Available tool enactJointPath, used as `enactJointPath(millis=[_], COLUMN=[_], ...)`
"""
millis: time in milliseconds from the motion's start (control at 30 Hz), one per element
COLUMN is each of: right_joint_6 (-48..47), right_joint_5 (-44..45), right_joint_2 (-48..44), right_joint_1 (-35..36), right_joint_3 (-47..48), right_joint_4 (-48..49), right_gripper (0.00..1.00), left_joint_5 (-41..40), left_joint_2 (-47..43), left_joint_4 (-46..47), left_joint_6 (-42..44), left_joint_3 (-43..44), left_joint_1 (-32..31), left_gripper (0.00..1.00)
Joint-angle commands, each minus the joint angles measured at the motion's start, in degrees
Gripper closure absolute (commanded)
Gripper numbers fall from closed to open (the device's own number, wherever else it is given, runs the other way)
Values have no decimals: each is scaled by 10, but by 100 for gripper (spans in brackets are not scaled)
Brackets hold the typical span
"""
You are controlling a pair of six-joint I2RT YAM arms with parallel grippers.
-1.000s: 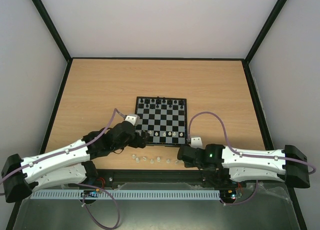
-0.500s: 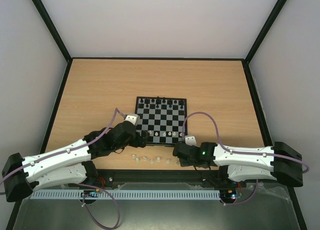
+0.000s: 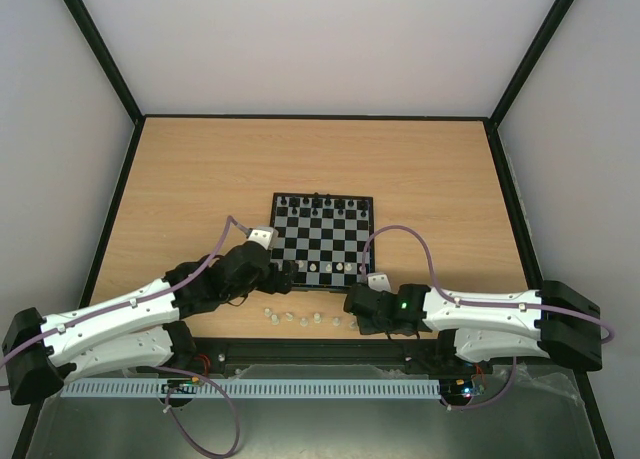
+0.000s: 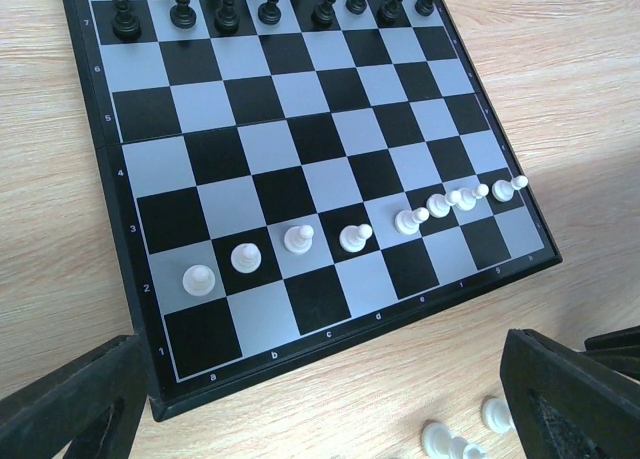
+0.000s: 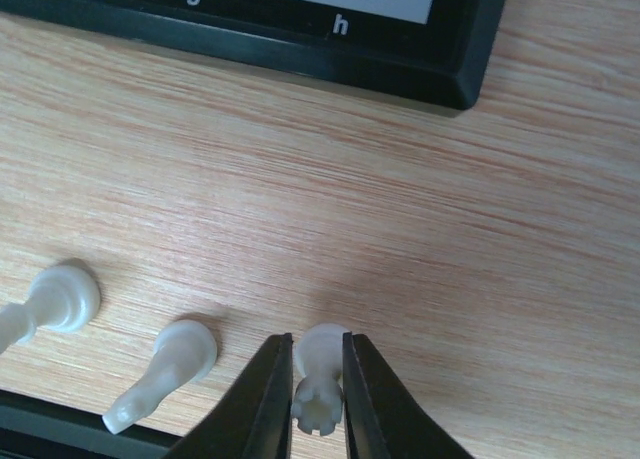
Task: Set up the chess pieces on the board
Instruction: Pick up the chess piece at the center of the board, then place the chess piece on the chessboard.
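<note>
The board [image 3: 372, 241] lies mid-table, with black chessmen [image 3: 320, 201] on its far rows and several white pawns [image 4: 300, 239] in a line on row 2. Several loose white chess pieces [image 3: 300, 319] lie on the wood in front of it. My right gripper [image 5: 317, 379] is shut on a white rook-like piece [image 5: 322, 357], whose base is down at the table, just off the board's h corner [image 5: 300, 54]. Two more white pieces [image 5: 160, 374] lie to its left. My left gripper [image 4: 320, 419] is open and empty, over the board's near left corner [image 4: 330, 351].
The table's front edge with a black rail [image 3: 300, 351] runs right in front of the loose pieces. Both arms lie low along the near edge, their grippers close together by the board's front. Bare wood [image 3: 200, 179] surrounds the board on the left, right and far sides.
My right arm has slid left along the front edge to the rightmost loose white piece. The left arm has not moved.
</note>
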Motion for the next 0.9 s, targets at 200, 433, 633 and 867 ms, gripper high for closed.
enactJointPath(millis=[200, 433, 633, 867], right_joint_6=[-4, -110, -177, -211], right_joint_5=[39, 20, 0, -2], right_joint_2=[-16, 0, 75, 131], right_joint_1=[-10, -104, -165, -190], right_joint_3=[37, 95, 132, 160], right_joint_4=[-54, -49, -31, -19], right_gripper=[87, 87, 88, 88], left_joint_5=[-10, -16, -17, -20], left_joint_2=[-1, 8, 6, 1], left_joint_4=[-10, -15, -18, -27], left_joint_6=[-3, -1, -1, -2], left_joint_3=[-5, 6, 7, 5], left_joint_1=[3, 6, 14, 22], left_gripper=[1, 1, 1, 1])
